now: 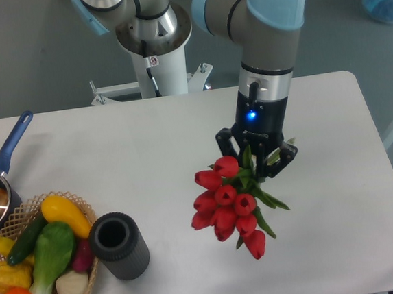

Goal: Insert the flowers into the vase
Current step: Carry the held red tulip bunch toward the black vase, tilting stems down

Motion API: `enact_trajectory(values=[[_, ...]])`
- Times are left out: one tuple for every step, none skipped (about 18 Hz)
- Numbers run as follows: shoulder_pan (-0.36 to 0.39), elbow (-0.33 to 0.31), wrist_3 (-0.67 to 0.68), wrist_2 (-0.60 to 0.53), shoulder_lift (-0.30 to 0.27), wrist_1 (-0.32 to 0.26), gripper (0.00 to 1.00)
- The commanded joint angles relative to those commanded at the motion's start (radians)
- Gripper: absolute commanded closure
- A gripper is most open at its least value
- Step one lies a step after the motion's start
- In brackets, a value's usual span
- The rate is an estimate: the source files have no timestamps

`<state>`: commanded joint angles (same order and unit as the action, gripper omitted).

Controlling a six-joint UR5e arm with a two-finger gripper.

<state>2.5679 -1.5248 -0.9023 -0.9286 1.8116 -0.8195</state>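
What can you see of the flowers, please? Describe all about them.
The flowers are a bunch of about ten red tulip heads with green leaves and stems. The gripper is shut on the stems, holding the bunch above the table. The heads hang down and to the left, towards the vase, but well apart from it.

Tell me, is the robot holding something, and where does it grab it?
Yes: the end effector holds the flowers by their green stems, just above the red heads.
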Motion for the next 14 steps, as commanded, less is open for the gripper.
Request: enact_trajectory(values=[[-0.002, 0.000, 0.025, 0.069, 0.003, 0.028, 1.00], [-0.002, -0.002, 0.042, 0.146, 0.008, 0.037, 1.00], [-0.002, -0.008, 0.045, 0.206, 0.008, 0.037, 1.00], [-0.003, -0.012, 0.046, 0.259, 0.008, 0.037, 1.00], [-0.003, -0.026, 0.049, 0.301, 0.006, 0.037, 0.99], [-0.002, -0.037, 0.045, 0.338, 0.008, 0.040, 0.98], [-0.002, -0.040, 0.042, 0.371, 0.008, 0.049, 0.98], [-0.003, -0.040, 0.042, 0.387, 0.008, 0.060, 0.98], [-0.003, -0.040, 0.043, 0.393, 0.006, 0.062, 0.98], [-0.014, -0.043, 0.049, 0.401, 0.006, 0.062, 0.99], [-0.031, -0.044, 0.052, 0.415, 0.008, 0.060, 1.00], [-0.047, -0.044, 0.057, 0.418, 0.011, 0.060, 1.00], [-0.060, -0.044, 0.071, 0.418, 0.017, 0.060, 1.00], [-0.071, -0.041, 0.081, 0.418, 0.026, 0.060, 1.00]])
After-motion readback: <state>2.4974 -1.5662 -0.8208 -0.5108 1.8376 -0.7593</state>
